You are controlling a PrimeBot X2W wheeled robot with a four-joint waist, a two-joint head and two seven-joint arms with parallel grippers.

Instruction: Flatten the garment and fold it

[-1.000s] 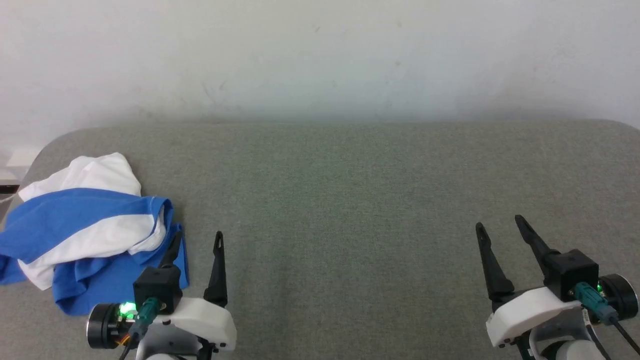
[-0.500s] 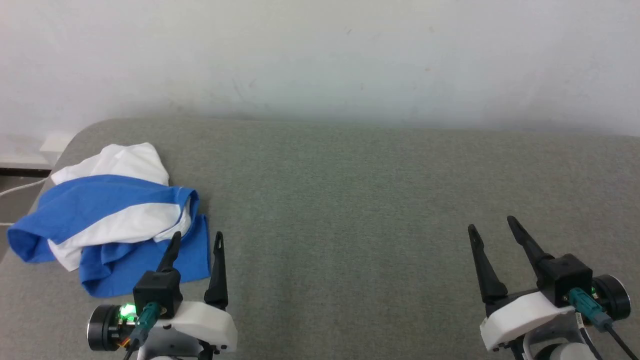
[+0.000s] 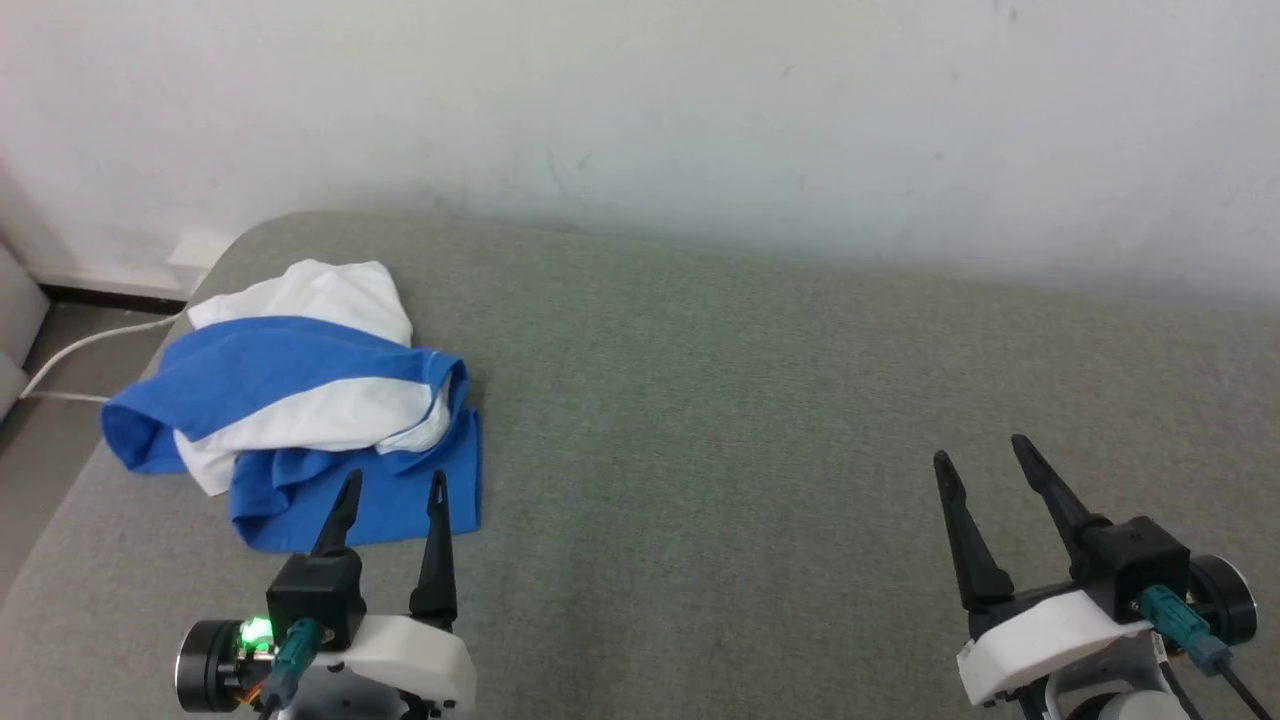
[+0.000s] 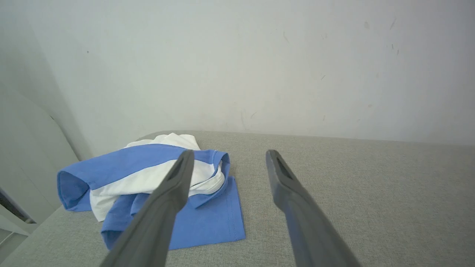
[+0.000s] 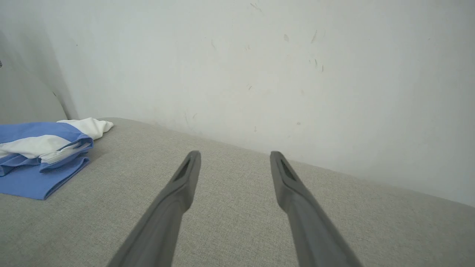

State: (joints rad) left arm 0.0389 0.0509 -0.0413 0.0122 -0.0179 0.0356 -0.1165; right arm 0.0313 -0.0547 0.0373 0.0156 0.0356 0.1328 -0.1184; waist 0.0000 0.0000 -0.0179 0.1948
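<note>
Head view: the garment (image 3: pixel 300 400) lies crumpled on the tabletop (image 3: pixel 720 380), the left gripper (image 3: pixel 393 480) hovering just before it and the right gripper (image 3: pixel 980 450) well apart from it, both with fingers spread wide and empty. The left wrist view faces the garment (image 4: pixel 122 167) squarely, while the right wrist view has the garment (image 5: pixel 37 141) off to one side. Flattening looks not yet begun, so next the left fingers need to reach in and pinch an edge.

It was a bare indoor workroom, more a test space than a home. A plain white wall (image 3: pixel 640 120), scuffed and marked, rose behind a wide bench (image 3: pixel 700 400) padded in grey fabric with rounded corners. A white cable (image 3: pixel 95 340) trailed over the floor (image 3: pixel 40 440) beside it.
</note>
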